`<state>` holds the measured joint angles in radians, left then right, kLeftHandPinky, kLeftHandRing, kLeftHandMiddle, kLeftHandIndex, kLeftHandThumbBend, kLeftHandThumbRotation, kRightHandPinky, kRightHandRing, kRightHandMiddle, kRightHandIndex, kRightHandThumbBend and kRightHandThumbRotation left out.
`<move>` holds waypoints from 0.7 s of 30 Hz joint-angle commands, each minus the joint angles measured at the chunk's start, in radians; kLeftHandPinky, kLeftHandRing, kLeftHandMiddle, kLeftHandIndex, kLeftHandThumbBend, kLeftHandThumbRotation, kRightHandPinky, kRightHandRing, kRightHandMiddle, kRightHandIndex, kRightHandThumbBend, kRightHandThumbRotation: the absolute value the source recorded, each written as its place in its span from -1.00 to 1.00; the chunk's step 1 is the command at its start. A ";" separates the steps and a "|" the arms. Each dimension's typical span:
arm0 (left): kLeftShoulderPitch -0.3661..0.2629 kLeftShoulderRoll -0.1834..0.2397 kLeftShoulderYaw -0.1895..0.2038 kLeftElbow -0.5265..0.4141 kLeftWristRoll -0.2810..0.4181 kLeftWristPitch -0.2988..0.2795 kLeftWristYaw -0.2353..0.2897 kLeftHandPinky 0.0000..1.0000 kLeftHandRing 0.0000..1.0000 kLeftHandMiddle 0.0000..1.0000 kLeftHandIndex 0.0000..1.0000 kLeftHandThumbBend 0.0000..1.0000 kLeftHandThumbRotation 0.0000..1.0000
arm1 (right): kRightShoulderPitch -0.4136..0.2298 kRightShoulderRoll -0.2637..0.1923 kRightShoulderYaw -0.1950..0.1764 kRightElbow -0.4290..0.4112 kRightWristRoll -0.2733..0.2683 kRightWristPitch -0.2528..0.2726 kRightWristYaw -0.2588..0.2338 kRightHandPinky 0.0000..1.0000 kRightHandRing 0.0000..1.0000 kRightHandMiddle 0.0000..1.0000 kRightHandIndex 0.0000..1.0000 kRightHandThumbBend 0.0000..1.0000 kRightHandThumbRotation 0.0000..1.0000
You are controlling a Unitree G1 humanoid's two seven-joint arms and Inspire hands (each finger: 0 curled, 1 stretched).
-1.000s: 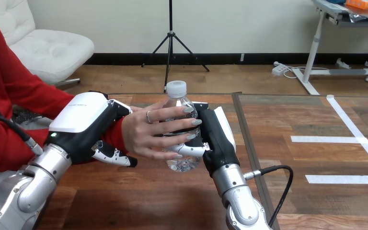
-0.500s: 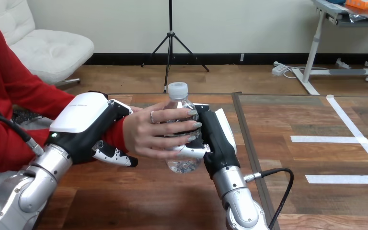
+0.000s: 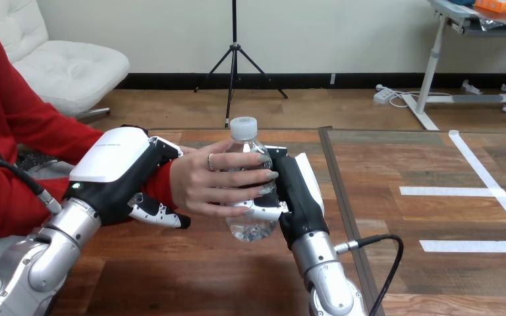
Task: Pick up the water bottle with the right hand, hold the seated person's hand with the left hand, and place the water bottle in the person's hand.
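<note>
A clear water bottle [image 3: 249, 227] with a white cap stands upright just above the wooden table [image 3: 191, 276], mid-view. My right hand [image 3: 298, 197] is shut on it from the right, fingers curled round its lower body. The person's hand [image 3: 214, 183] wraps the bottle from the left, fingers across its front. My left hand [image 3: 115, 174] is curled round the person's wrist at the red sleeve, thumb below it.
A seam strip [image 3: 342, 197] divides the wooden table from a panel with white tape lines [image 3: 481, 191] at the right. The person's red-sleeved arm [image 3: 20, 158] comes in from the left edge.
The person's fingers have stayed round the bottle. The bottle and my right hand have sunk slightly. My left hand has stayed put.
</note>
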<state>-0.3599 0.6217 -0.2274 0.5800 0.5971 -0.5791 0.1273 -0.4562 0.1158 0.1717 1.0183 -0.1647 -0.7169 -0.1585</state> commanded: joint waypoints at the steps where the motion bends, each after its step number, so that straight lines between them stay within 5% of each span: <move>1: -0.077 -0.020 0.000 -0.006 0.003 -0.030 0.024 -0.53 -0.42 -0.30 -0.30 0.75 -1.00 | -0.034 0.097 0.026 -0.079 -0.016 -0.007 -0.007 -0.83 -0.74 -0.65 -0.62 0.40 -1.00; 21: -0.094 -0.021 -0.009 0.038 0.017 -0.048 0.047 -0.53 -0.42 -0.29 -0.29 0.73 -1.00 | -0.033 0.086 0.035 -0.089 -0.024 0.018 -0.025 -0.82 -0.73 -0.64 -0.62 0.40 -1.00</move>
<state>-0.3716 0.6177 -0.2282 0.6166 0.6056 -0.5939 0.1496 -0.4353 0.1178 0.1950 1.0004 -0.1841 -0.6951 -0.1799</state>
